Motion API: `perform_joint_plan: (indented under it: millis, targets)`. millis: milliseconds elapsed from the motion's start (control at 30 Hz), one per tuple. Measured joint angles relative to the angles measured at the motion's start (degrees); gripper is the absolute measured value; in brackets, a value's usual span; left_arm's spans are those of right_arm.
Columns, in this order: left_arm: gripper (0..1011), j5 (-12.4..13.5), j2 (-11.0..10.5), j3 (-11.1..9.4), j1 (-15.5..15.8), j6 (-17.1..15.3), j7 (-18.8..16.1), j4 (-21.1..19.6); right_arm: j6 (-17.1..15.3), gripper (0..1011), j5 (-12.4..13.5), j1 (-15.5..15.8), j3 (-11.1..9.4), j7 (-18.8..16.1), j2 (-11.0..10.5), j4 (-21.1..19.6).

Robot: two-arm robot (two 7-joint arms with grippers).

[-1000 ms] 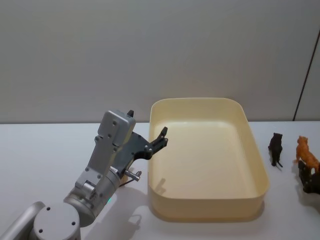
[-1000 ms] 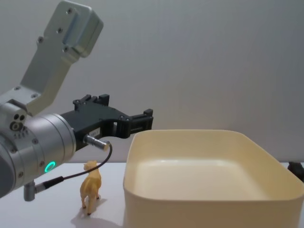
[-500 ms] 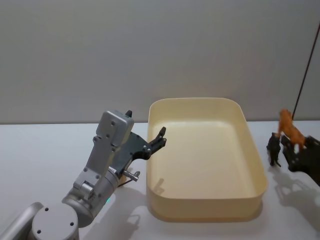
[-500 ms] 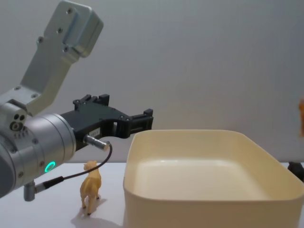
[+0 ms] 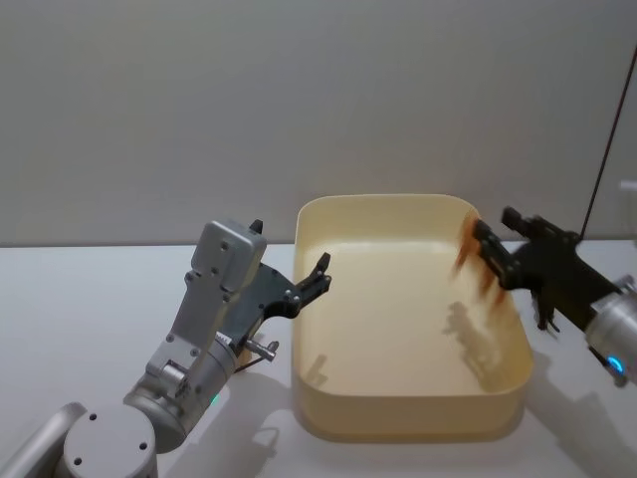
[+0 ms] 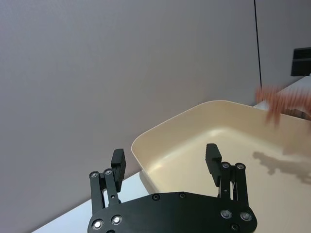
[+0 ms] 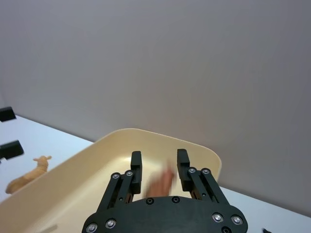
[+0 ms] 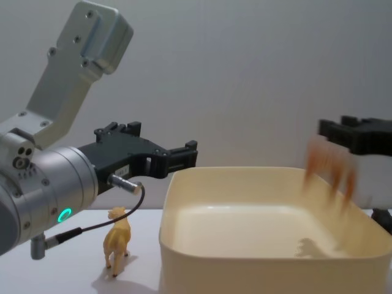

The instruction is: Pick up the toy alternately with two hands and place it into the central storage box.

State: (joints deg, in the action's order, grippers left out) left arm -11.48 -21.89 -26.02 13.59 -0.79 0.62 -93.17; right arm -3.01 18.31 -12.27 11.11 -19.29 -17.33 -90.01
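Grey wall (image 5: pixel 299 100) and a white tabletop (image 5: pixel 90 299) are framing the scene as the right gripper (image 5: pixel 494 237) is hanging over the right side of the yellow box (image 5: pixel 398 423), with a blurred orange toy animal (image 8: pixel 331 165) at its tip, above the box floor. The gripper is opening and letting the toy go. The left gripper (image 6: pixel 165 155), spread wide and carrying nothing, is hovering just outside the box's left wall. No toy is lying on the box floor, so the job looks barely begun. A tan toy animal (image 8: pixel 116 240) is standing on the tabletop's left side, close to the box and beneath the left arm. A dark toy (image 8: pixel 383 217) is showing at the right edge. Nothing is blocking the drop.
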Motion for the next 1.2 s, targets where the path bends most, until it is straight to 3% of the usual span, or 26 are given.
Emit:
perform_joint_plan:
  millis: [100,167,300,500,600,700,1200]
  targets:
    - [1001,0.0,0.0,0.0,0.0,0.0,0.0,0.0,-1.5,504,0.1,-1.5,0.5,-0.9,1.0,0.4]
    - [1001,0.0,0.0,0.0,0.0,0.0,0.0,0.0,-1.9,526,0.2,-2.1,0.7,-1.1,1.3,0.6]
    - [1001,0.0,0.0,0.0,0.0,0.0,0.0,0.0,-3.1,706,0.4,-3.3,1.2,-2.0,2.2,0.9]
    - [1001,0.0,0.0,0.0,0.0,0.0,0.0,0.0,-3.1,839,0.5,-3.5,1.0,-1.9,1.9,1.0]
    - [1001,0.0,0.0,0.0,0.0,0.0,0.0,0.0,-2.6,954,0.6,-3.2,0.6,-1.2,1.4,0.8]
    - [1001,0.0,0.0,0.0,0.0,0.0,0.0,0.0,-2.1,1001,0.8,-2.6,-0.1,-0.3,0.7,0.5]
    - [1002,0.0,0.0,0.0,0.0,0.0,0.0,0.0,0.3,1001,2.7,2.8,-4.9,5.7,-4.7,-1.7]
